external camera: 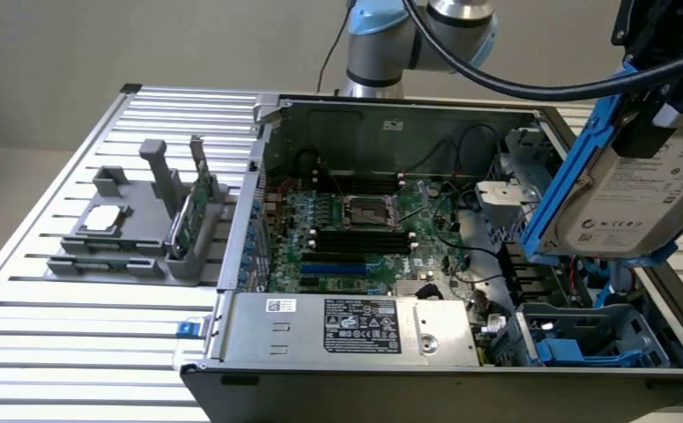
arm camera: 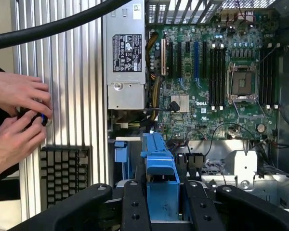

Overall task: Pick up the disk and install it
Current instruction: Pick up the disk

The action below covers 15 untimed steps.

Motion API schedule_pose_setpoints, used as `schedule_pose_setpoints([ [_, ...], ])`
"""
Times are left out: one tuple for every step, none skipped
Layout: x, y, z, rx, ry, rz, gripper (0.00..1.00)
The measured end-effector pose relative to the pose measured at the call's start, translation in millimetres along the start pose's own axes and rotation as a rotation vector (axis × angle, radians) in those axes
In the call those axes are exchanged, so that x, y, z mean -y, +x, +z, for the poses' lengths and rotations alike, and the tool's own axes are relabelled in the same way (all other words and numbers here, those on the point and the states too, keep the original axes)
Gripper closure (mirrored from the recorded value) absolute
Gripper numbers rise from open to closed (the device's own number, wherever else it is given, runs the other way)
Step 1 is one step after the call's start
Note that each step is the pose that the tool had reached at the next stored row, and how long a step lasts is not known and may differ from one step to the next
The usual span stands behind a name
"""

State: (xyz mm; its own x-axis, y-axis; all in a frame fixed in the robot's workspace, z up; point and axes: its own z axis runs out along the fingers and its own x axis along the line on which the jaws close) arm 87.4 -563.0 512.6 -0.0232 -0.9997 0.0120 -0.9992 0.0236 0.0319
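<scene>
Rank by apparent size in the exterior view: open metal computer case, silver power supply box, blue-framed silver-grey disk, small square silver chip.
Open metal computer case
Silver power supply box and blue-framed silver-grey disk: alike; disk seems nearer camera
Small square silver chip

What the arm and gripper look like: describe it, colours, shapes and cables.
The arm is silver-grey tubing with light-blue joint caps. A thick black cable runs along it. The gripper is black, its flat fingers dotted with round holes.

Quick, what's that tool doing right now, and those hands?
Tool: closed on the disk, held above the open computer case.
Person's two hands: together on a small dark object.
</scene>
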Motion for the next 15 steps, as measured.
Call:
schedule_pose_setpoints([
  [0.9,1.0,0.7,0.0000,0.0000,0.000,0.67],
  [1.9,2.1,1.4,0.0000,0.0000,0.000,0.67],
  [3.0,3.0,2.1,0.0000,0.0000,0.000,0.67],
  [4.1,3.7,3.1,0.0001,0.0000,0.000,0.67],
  [5.3,4.4,4.1,0.0001,0.0000,0.001,0.67],
  [6.7,4.9,5.2,0.0002,0.0000,0.001,0.67],
  [8.4,5.3,6.3,0.0001,0.0000,0.001,0.67],
  [10.1,5.6,7.3,0.0001,0.0000,0.001,0.67],
  [11.9,5.9,8.5,0.0000,0.0000,0.001,0.67],
  [13.6,6.2,9.7,-0.0001,0.0000,0.001,0.67],
  [15.2,6.3,10.9,-0.0002,0.0000,0.001,0.67],
  [16.5,6.4,12.5,-0.0003,0.0000,0.002,0.67],
  [17.5,6.4,14.3,-0.0005,0.0000,0.002,0.67],
  [18.2,6.5,15.9,-0.0007,0.0000,0.003,0.67],
  [18.5,6.7,17.6,-0.0008,0.0000,0.003,0.67],
])
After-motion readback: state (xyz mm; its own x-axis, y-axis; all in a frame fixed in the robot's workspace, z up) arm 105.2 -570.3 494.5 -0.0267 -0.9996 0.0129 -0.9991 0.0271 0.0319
